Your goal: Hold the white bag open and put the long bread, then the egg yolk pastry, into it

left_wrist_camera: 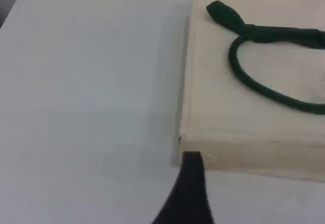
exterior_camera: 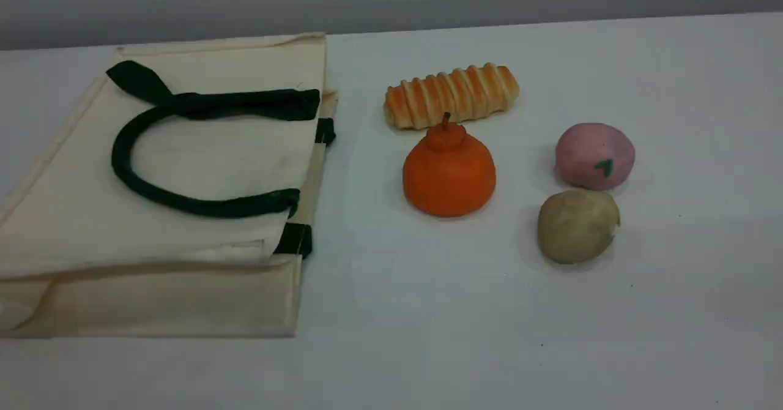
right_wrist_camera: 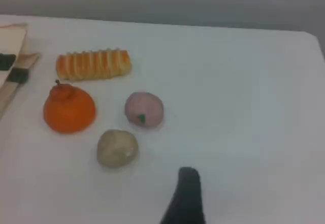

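The left gripper (left_wrist_camera: 191,188) has its jaws shut and hangs just off a corner of the white bag (exterior_camera: 73,214), one dark fingertip showing over the table (exterior_camera: 428,312). The right gripper (right_wrist_camera: 186,196) is likewise shut, above bare table on the near side of the food. The bag lies flat along the table's left side, reaching toward the far edge, with its sides pressed together and one green handle (exterior_camera: 122,159) looped on top; the rim faces the food. The long bread (exterior_camera: 451,95) lies nearest the far edge, with the orange fruit (exterior_camera: 449,177) just in front of it. To their right sits a pink ball (exterior_camera: 594,156), and the egg yolk pastry (exterior_camera: 577,226) is just beside it on the near side
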